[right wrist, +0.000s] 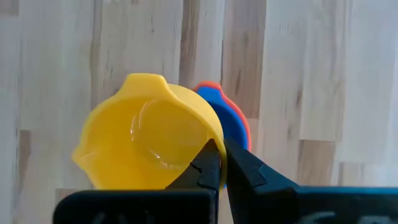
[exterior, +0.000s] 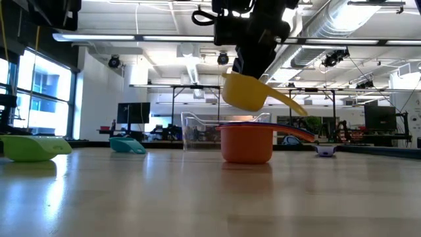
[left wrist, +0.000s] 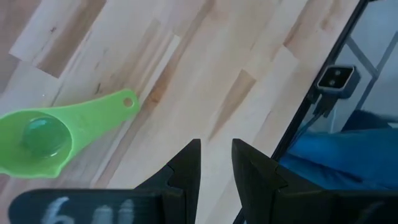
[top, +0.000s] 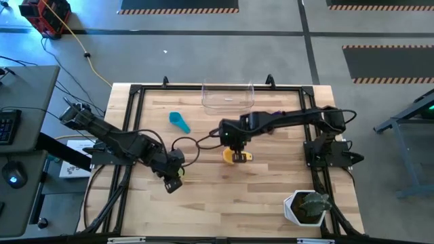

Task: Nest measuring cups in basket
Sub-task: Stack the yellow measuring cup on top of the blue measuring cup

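My right gripper [top: 234,146] is shut on a yellow measuring cup [exterior: 247,92] and holds it in the air near the table's middle. Right under it an orange cup [exterior: 247,143] stands upright on its base with a blue cup [right wrist: 235,124] nested inside. A teal cup [top: 180,122] lies toward the far left and a green cup [left wrist: 37,140] near my left gripper [left wrist: 216,155], which hovers open over bare wood. A small purple cup [exterior: 325,150] sits off to the right. The clear basket [top: 228,96] stands at the far edge. My right gripper pinches the yellow cup's wall at the rim [right wrist: 217,140], beside the handle's root, one finger [right wrist: 208,165] inside the bowl and one [right wrist: 249,171] outside. The fingers come from above, pointing down. The cup is lifted clear and tilted, its handle [exterior: 289,104] sloping down.
A white pot with a green plant [top: 308,207] stands in the near right corner. Black frame rails run along the table's edges [top: 135,88]. Bare wood lies between the stack and the basket and along the near side.
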Available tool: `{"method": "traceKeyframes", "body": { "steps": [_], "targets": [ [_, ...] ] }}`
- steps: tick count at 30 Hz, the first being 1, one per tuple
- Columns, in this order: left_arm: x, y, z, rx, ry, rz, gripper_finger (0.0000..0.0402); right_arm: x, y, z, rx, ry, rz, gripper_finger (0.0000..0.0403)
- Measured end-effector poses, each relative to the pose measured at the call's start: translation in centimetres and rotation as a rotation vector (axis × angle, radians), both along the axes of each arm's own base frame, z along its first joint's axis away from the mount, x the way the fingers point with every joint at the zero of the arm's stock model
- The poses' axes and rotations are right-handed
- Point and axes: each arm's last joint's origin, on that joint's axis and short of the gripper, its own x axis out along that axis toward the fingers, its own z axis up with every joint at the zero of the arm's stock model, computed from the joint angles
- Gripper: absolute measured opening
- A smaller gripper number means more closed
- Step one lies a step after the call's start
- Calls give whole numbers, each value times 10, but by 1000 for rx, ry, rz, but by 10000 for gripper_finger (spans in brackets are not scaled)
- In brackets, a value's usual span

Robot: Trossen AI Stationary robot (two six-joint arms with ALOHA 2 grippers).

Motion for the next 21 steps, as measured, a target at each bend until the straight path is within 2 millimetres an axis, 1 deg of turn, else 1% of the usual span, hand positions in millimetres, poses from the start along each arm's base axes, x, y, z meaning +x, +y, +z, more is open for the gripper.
{"method": "traceKeyframes", "body": {
  "steps": [6, 11, 16, 21],
  "targets": [
    [4, 10, 0, 0, 0, 44, 81, 1, -3, -3, -9, 11, 4, 0],
    [8, 17, 0, -2, -3, 76, 81, 5, -3, -16, -7, 54, -1, 0],
    [10, 22, 0, 14, -13, 104, 81, 6, -5, -17, -55, 53, -21, 0],
    [11, 25, 0, 18, -14, 116, 81, 5, -9, -19, -44, 69, -21, 0]
  ]
}}
